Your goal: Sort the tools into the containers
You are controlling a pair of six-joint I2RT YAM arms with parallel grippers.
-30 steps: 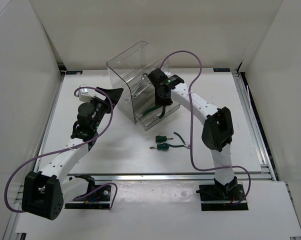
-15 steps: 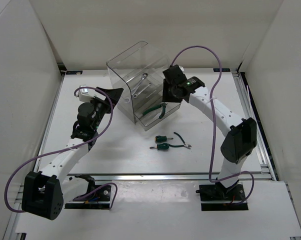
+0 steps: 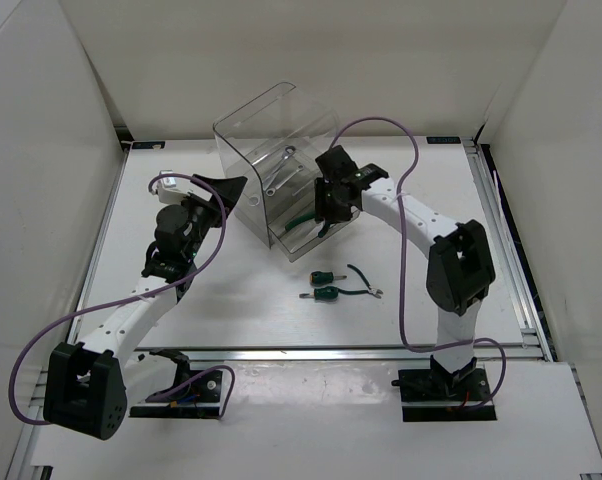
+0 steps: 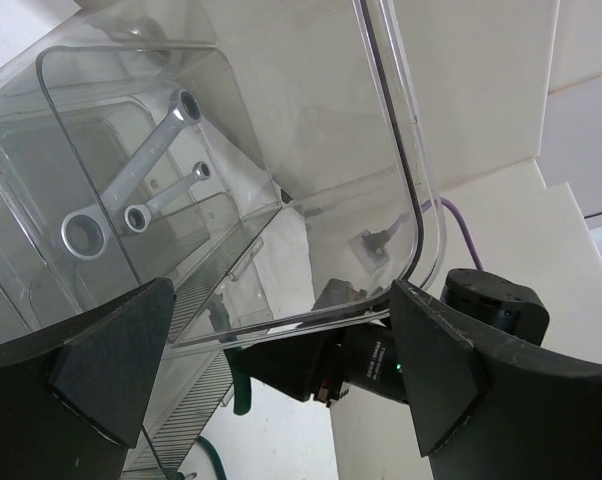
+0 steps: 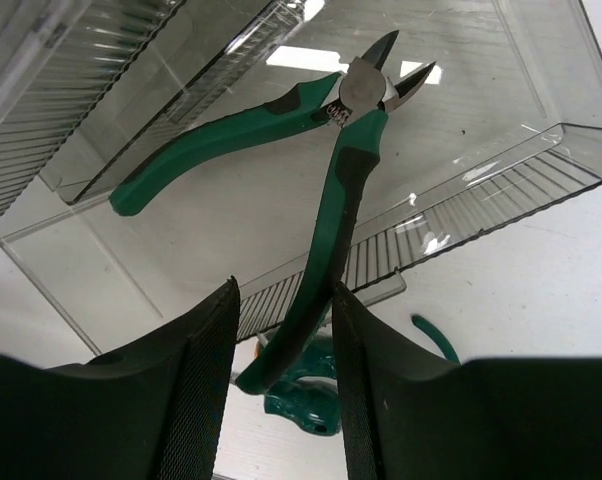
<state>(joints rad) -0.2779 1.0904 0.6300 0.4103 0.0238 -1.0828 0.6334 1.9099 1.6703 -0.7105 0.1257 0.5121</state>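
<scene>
The clear organiser point(image 3: 276, 150) stands at the back of the table with its lowest drawer point(image 3: 316, 238) pulled out. Two silver wrenches point(image 4: 131, 180) lie in an upper drawer. Green-handled pliers point(image 5: 331, 210) lie in the pulled-out drawer, one handle reaching over its front edge. My right gripper point(image 5: 284, 300) is open with that handle between its fingers, touching the right finger point(image 5: 381, 400). It hangs over the drawer point(image 3: 324, 215). Two green screwdrivers point(image 3: 325, 285) lie on the table in front. My left gripper point(image 3: 221, 190) is open, held clear to the left of the organiser and pointing toward it.
A second small green-handled tool point(image 3: 365, 281) lies on the table just right of the screwdrivers. White walls enclose the table on three sides. Purple cables loop over both arms. The organiser sits turned at an angle.
My right gripper lifted up and to the right away from the drawer, then came back down onto the pliers' handle. The pliers stayed in the drawer. The left arm has not moved.
</scene>
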